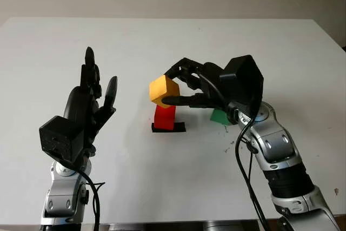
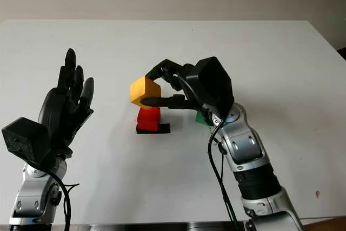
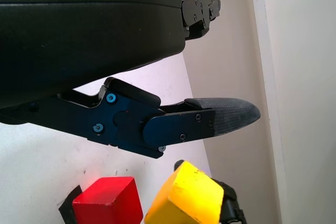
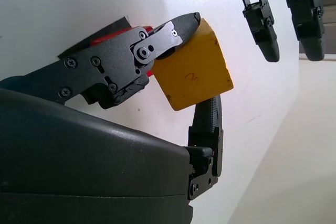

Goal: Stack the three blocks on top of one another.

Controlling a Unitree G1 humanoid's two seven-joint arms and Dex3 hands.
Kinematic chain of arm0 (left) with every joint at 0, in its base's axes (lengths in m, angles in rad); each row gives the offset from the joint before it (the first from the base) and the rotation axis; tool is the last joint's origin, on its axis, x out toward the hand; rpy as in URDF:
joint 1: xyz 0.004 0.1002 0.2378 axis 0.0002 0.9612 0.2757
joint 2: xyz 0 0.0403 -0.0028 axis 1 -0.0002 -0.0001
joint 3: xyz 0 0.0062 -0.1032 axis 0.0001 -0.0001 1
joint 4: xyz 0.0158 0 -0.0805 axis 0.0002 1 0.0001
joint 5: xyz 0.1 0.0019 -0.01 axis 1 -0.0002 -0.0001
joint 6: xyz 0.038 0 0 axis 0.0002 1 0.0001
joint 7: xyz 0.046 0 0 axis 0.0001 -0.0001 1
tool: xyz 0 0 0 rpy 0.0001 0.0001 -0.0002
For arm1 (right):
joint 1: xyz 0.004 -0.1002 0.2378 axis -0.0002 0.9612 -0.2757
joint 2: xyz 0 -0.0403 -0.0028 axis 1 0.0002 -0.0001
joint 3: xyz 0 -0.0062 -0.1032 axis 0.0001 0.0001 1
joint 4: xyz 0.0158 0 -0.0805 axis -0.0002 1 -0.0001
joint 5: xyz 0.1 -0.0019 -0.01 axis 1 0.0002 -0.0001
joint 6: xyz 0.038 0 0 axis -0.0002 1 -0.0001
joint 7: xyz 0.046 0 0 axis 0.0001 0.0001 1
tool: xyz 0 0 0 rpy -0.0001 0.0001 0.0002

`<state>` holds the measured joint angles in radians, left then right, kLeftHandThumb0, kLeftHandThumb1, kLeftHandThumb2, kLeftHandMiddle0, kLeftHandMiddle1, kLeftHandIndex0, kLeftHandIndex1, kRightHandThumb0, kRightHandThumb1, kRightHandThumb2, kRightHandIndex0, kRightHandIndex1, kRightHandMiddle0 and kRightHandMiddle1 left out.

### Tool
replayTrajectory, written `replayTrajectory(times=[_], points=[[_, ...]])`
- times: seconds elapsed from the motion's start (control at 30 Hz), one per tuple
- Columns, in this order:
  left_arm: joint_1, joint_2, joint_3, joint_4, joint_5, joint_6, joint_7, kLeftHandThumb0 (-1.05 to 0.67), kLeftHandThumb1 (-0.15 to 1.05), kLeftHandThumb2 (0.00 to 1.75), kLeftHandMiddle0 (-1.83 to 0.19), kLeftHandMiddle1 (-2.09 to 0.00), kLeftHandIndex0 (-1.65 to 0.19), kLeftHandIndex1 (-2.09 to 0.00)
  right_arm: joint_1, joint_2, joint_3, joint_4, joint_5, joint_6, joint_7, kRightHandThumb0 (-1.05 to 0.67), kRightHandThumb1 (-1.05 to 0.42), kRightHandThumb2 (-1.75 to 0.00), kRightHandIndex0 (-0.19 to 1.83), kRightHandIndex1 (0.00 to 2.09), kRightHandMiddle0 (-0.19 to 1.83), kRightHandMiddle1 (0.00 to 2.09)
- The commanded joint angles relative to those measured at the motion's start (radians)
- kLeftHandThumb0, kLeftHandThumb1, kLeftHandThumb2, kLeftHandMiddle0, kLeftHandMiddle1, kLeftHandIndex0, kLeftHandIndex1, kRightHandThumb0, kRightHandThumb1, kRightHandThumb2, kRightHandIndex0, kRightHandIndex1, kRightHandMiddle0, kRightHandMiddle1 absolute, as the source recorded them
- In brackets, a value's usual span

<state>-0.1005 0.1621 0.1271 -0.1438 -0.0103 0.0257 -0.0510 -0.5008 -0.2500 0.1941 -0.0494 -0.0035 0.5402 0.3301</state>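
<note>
The right hand (image 1: 181, 87), near the middle of the left eye view, grips the yellow block (image 1: 163, 90) between its fingers (image 4: 207, 121). The block is tilted and hangs just above the red block (image 1: 165, 117), slightly toward the left of it; whether the two touch cannot be told. The red block sits on a black square mat (image 1: 168, 127) at frame centre. The green block (image 1: 219, 116) lies on the table (image 1: 162, 41) just right of the red one, partly hidden behind the right forearm.

By my reading the stack is barely begun: the red block serves as the base, the yellow one is carried but not yet set down, and the green one is untouched. Two placements remain.

The left hand (image 1: 89, 104) is raised at the left of the frame, open and holding nothing, well apart from the blocks.

For room, the white table is bare around the mat, with wide free surface toward the upper part of the frame and on the left. Its far edge runs along the top and its right edge slants down the upper right corner, both well away from the blocks. The tightest spot is between the red and green blocks, where the right forearm passes close over the green one.
</note>
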Motion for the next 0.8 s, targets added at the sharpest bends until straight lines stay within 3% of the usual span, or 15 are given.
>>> replayTrajectory(times=[0.0, 0.77], points=[[0.005, 0.002, 0.000, -0.016, -0.002, -0.001, -0.002, -0.79, 1.05, 0.53, 0.19, -0.05, 0.19, -0.03, 0.007, 0.009, -0.007, -0.026, -0.001, 0.004, -0.004, -0.38, -1.00, -0.06, 0.13, 0.04, 0.17, 1.63], [0.014, -0.006, -0.004, -0.016, 0.005, -0.009, 0.005, -0.78, 1.05, 0.53, 0.18, -0.05, 0.19, -0.04, 0.054, 0.021, 0.030, 0.020, -0.068, -0.114, -0.002, -0.37, -0.99, -0.05, 0.15, 0.06, 0.17, 1.61]])
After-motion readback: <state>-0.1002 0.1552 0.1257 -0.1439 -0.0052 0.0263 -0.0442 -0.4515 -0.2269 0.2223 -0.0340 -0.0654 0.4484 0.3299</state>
